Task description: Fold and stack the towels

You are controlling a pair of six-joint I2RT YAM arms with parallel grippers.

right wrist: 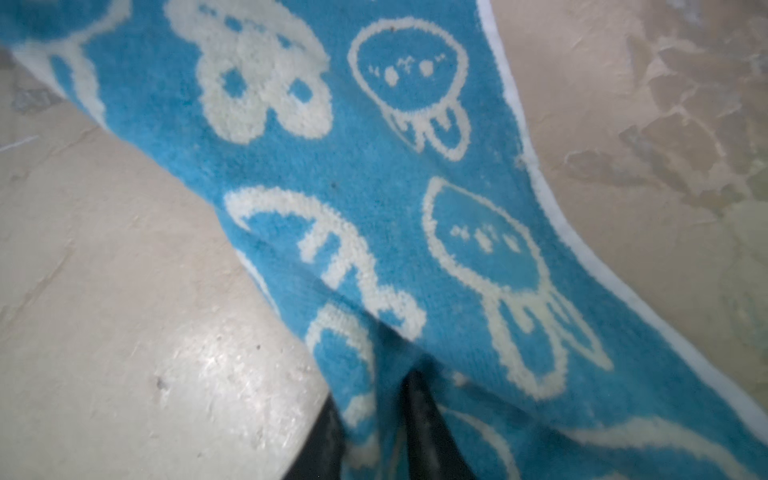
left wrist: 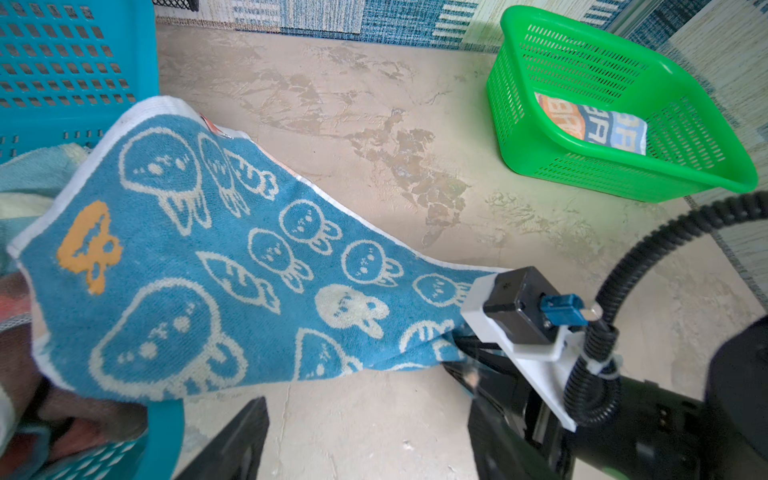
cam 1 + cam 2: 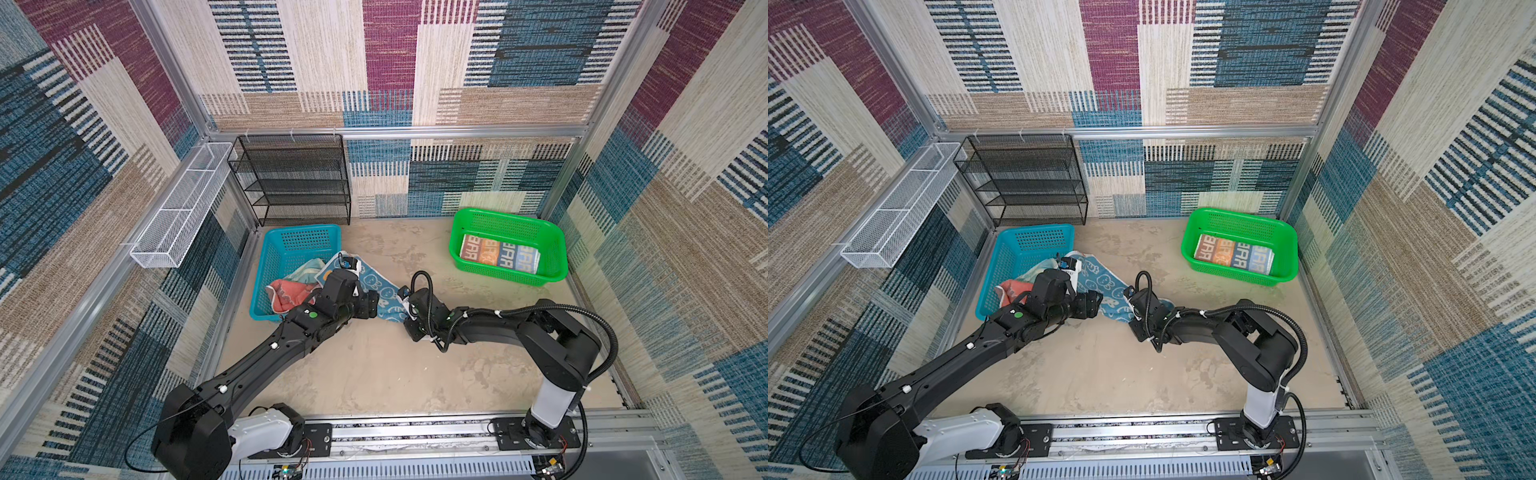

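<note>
So the right gripper is closing on the near edge of the rabbit towel. In the right wrist view you can see the cloth bunched between its two dark fingers. The towel is stretched out from the rim of the blue basket across to that gripper, near the middle of the tabletop. Can't tell if its lower edge touches the surface.

The left gripper has its jaws wide apart with nothing in them, sitting just beside the towel's near edge.

The coral towel is crumpled in the blue basket, partly under the rabbit one. Over on the right, the lettered towel lies folded flat in the green basket, well apart from both arms.
</note>
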